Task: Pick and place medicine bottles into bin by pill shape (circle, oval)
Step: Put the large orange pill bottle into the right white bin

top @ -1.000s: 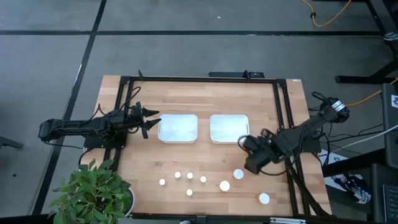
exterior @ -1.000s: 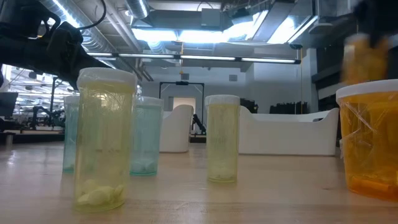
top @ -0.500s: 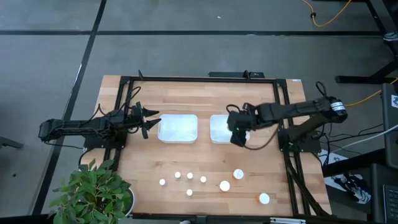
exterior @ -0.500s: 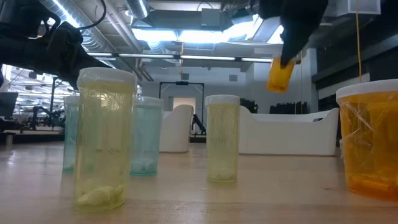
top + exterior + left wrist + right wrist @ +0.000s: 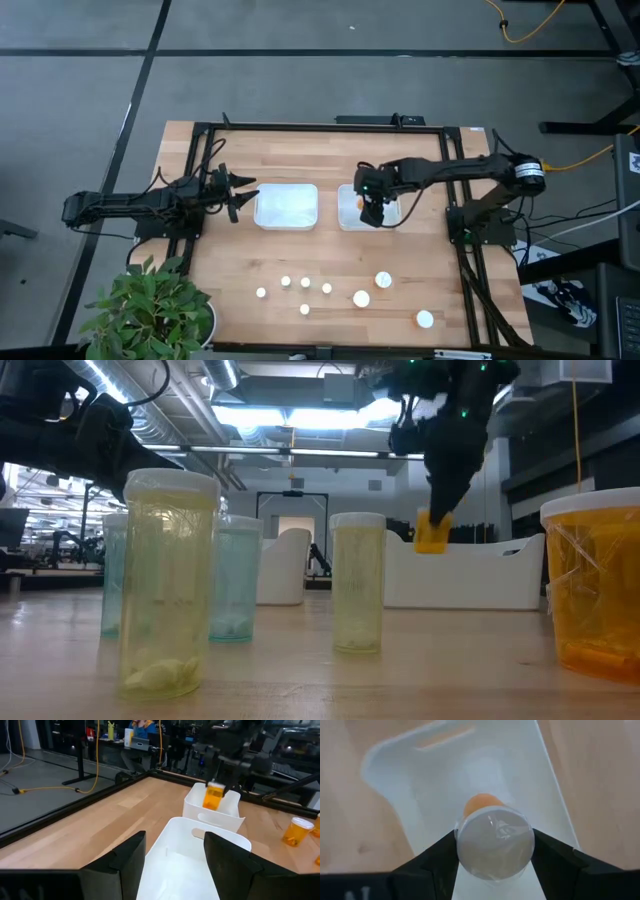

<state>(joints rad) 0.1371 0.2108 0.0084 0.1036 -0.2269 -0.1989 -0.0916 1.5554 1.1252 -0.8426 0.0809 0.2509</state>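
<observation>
My right gripper (image 5: 372,207) is shut on an orange medicine bottle (image 5: 432,532) over the right white bin (image 5: 350,218). It also shows in the left wrist view (image 5: 213,797). My left gripper (image 5: 240,195) is open and empty, level, beside the left edge of the left white bin (image 5: 287,206). Several white-capped bottles stand upright on the near part of the table: small pale ones (image 5: 305,283) and larger ones (image 5: 361,298), (image 5: 383,280), (image 5: 425,319). The low view shows pale bottles (image 5: 170,585) and an orange one (image 5: 595,585) close up. My right gripper pinches the orange bottle at its white cap end (image 5: 495,842) between its two fingers (image 5: 435,860). The fingers come from above and point down. The bottle hangs below them, cap up, its orange body (image 5: 481,804) down over the bin, its lower end near rim height.
A black frame (image 5: 200,130) runs around the wooden table. A potted plant (image 5: 150,310) stands at the near left corner. Bare wood lies between the bins and the row of bottles.
My right gripper has carried the orange bottle from the near right part of the table, beside the standing bottles, toward the far edge and left to above the right bin. It has then gone down, so the bottle hangs lower, close to the bin.
</observation>
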